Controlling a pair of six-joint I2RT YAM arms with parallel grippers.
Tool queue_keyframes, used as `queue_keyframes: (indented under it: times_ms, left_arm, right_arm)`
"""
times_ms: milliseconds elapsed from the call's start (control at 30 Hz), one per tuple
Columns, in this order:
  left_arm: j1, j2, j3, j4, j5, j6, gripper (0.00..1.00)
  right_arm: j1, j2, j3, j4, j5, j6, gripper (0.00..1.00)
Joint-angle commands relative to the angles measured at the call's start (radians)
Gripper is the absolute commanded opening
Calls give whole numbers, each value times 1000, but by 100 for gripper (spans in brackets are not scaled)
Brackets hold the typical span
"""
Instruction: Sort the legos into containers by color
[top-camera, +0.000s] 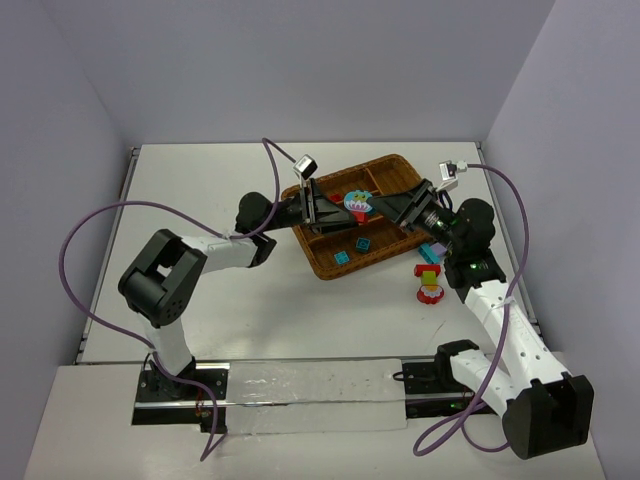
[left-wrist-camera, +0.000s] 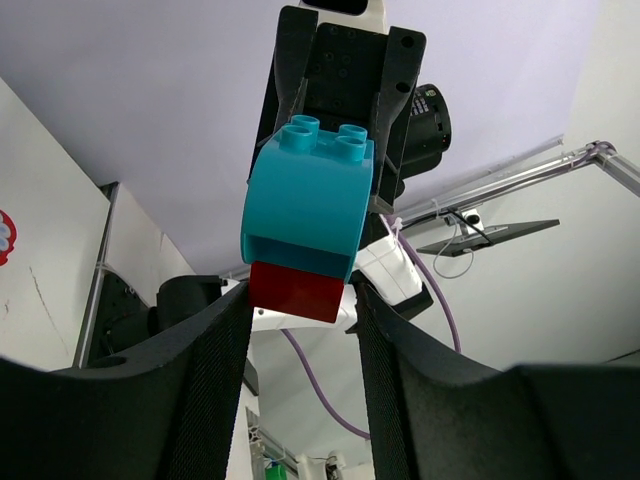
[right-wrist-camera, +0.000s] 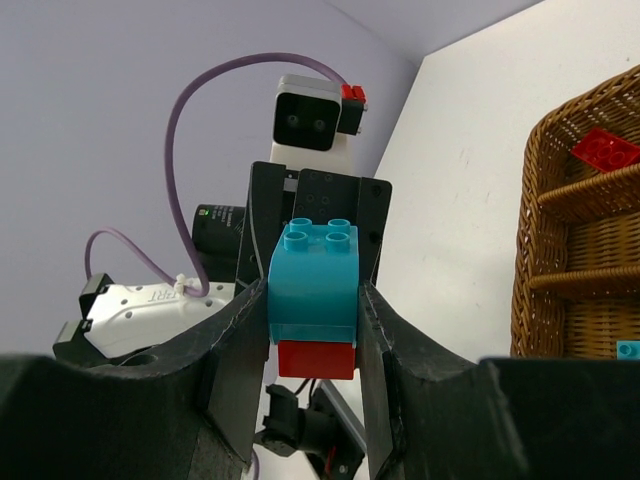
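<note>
A cyan brick (top-camera: 356, 199) with a red brick (top-camera: 358, 212) stuck to it hangs above the brown wicker tray (top-camera: 322, 268), held between both grippers. My left gripper (top-camera: 332, 207) comes from the left; its fingertips close on the red end of the pair (left-wrist-camera: 295, 290). My right gripper (top-camera: 388, 206) comes from the right and pinches the cyan brick's sides (right-wrist-camera: 312, 285). Two small cyan bricks (top-camera: 362, 243) lie in a near slot of the tray. A red brick (right-wrist-camera: 605, 150) lies in another slot.
Right of the tray on the table stand a purple brick (top-camera: 432, 250), a yellow-green brick (top-camera: 429, 273) beside a red one, and a round red-and-white piece (top-camera: 430, 293). The tray's right wall (right-wrist-camera: 560, 200) is beneath my right gripper. Purple cables loop over the table.
</note>
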Motion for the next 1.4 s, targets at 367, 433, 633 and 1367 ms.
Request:
queue_keyframes:
  times_ms: [367,433,633,1367]
  left_arm:
    - [-11,5,57,349,-9,7,18]
    - [-11,6,60,347,-9,6,4]
    - [-11,11,54,354,-18,-5,0]
    - [-13,-41,23,221,8,100,0]
  right_arm:
    - [18,9,-21,71,-12,14,0]
    - [19,5,-18,56,-9,3,3]
    - [18,5,-1,10,-7,-26,43]
    - [19,36,9,49,0,62,0]
